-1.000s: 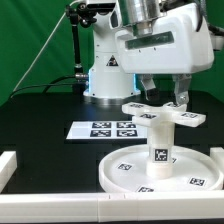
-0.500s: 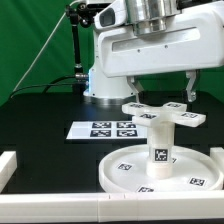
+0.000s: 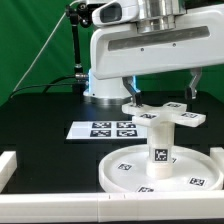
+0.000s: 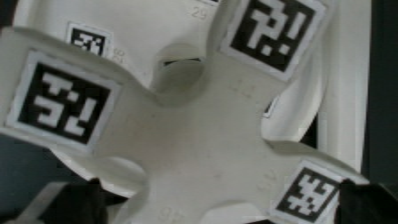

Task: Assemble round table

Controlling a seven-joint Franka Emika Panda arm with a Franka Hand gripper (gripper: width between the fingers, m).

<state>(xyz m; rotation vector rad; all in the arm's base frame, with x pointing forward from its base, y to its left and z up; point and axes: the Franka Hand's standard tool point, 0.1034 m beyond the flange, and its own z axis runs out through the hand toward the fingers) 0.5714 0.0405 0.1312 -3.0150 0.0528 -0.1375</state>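
Above the cross-shaped piece (image 3: 163, 113) hangs the gripper (image 3: 162, 88), jaws spread wide w/ nothing between them: one finger (image 3: 133, 90) shows off the cross's arm on the exterior view's left, the other (image 3: 191, 88) off the arm on the exterior view's right. The fingertip on the exterior view's left sits just above a cross arm, the right one is out past the arms; can't tell if either touches, looks apart. No grip on anything.

Cross-shaped piece sits flat on top of the post (image 3: 159, 145), arms sticking out level, a square tag on the arm ends. Wrist view looks straight down on it: cross (image 4: 187, 120) fills most of the pic, white, w/ black-and-white tags on three arms, one tag large on the near arm, others at the edges. Dark fingertip bits show at one edge of that pic, blurred.

Post is short, thick, upright, w/ a tag on its side facing the camera. It stands at approx the middle of the round disc (image 3: 128, 162), which lies flat on the black table (image 3: 40, 120), rim up, several small tags on its face around the post.

Behind the disc, toward the exterior view's left, the marker board (image 3: 100, 129) lies flat on the table w/ four printed tags, apart from the disc rim. Robot base (image 3: 104, 72) stands behind that, green backdrop beyond. White rail pieces (image 3: 8, 165) at the table's near edge & exterior view's left corner.
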